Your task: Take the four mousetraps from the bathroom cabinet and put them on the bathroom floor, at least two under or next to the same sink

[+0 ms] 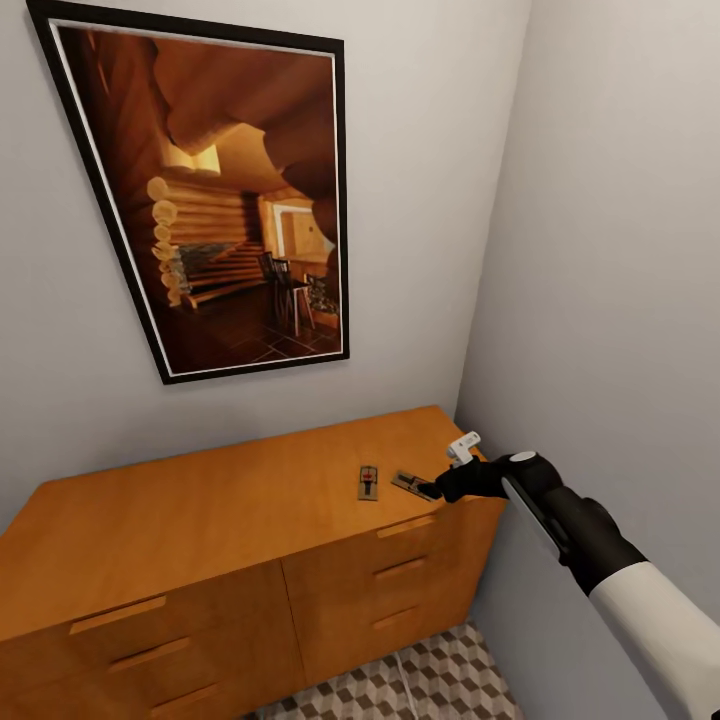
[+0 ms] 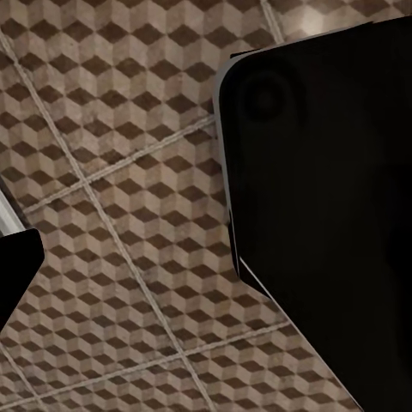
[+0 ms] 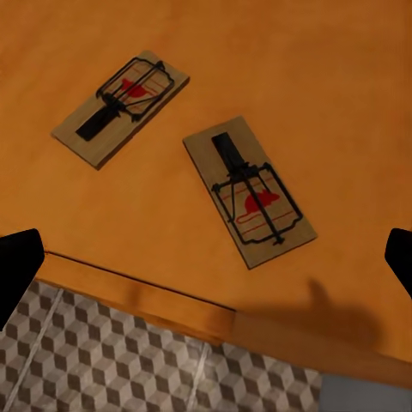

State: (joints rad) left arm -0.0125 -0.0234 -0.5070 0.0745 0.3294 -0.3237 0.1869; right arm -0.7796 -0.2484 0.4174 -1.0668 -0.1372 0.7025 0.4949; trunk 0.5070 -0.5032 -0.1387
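Two mousetraps lie flat on the right end of the orange-brown cabinet (image 1: 200, 520) top: one (image 1: 368, 483) further in, the other (image 1: 412, 485) near the front edge. In the right wrist view they are the left mousetrap (image 3: 120, 107) and the nearer mousetrap (image 3: 249, 190), each with dark wire and a red bit. My right gripper (image 1: 430, 490) hovers open just beside and above the nearer trap, touching nothing; its fingertips (image 3: 17, 266) stand wide apart. The cube-patterned bathroom floor (image 2: 129, 172) lies below my left gripper, of which one fingertip (image 2: 17, 275) shows far to the side.
A large framed picture (image 1: 220, 200) hangs on the wall above the cabinet. The side wall (image 1: 620, 250) stands close to the cabinet's right end, forming a tight corner. A strip of floor (image 1: 420, 680) shows before the drawers. A dark robot part (image 2: 326, 215) covers part of the left wrist view.
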